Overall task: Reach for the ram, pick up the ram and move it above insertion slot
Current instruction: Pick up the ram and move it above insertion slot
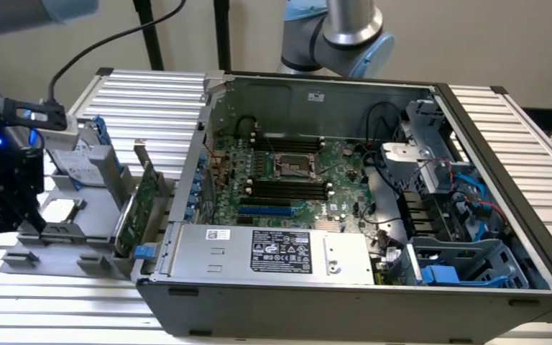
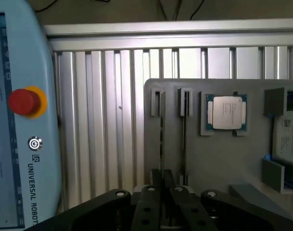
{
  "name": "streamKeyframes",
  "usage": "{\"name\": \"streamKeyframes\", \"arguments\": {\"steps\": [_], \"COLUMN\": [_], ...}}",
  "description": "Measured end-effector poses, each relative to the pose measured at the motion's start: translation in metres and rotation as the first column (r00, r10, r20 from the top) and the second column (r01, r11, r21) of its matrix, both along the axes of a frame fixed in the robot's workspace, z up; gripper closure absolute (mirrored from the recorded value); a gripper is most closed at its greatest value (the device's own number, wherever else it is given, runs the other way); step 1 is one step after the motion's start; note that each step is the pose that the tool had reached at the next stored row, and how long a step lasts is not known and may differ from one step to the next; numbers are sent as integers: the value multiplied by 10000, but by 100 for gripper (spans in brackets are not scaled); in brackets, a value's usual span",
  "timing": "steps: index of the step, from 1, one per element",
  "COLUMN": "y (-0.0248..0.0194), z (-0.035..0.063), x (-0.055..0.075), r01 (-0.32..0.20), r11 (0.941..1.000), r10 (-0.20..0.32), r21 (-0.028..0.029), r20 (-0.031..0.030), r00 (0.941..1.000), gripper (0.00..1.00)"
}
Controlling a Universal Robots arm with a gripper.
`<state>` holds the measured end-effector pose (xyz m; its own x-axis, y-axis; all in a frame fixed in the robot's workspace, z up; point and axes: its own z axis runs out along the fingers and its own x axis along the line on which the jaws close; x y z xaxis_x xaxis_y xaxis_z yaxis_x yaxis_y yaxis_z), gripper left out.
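While the hand (image 2: 164,186) hangs low over the grey parts tray (image 2: 213,163), its two fingers are pressed almost together, with only a sliver of a gap between them. That gap lines up with the ram (image 2: 161,139), which hangs long edge down over a narrow holder on the tray. From the wrist it reads as a thin dark line running from the holder's end clip to under the fingertips. The fingers pinch the stick. The tray lies on the slatted worktop (image 2: 103,125), at the exterior view's left of the open computer case (image 1: 353,287). That puts the ram well apart from the insertion slot (image 1: 286,188) on the board inside.

Judging by this, the step in hand is the lift. Done well, it wants the fingers square to the stick and centred on its thin edge, bearing on the flat faces. A skewed hold would likely bind the board in its holder. A second narrow holder (image 2: 184,125) runs just beside and a processor (image 2: 226,113) sits near, so the hand should keep to its own line. The wider green card (image 1: 146,205) is not the target.
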<state>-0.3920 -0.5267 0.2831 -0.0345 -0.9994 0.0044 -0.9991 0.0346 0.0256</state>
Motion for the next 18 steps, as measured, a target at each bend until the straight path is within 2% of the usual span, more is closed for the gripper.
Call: {"name": "streamKeyframes", "arguments": {"steps": [12, 18], "y": [0, 0], "z": [544, 819], "x": [184, 414], "r01": [-328, -361], "r11": [9994, 9993], "r10": [328, 362], "r21": [93, 126], "r20": [1, -19], "r00": [9995, 9993], "gripper": [86, 86]}}
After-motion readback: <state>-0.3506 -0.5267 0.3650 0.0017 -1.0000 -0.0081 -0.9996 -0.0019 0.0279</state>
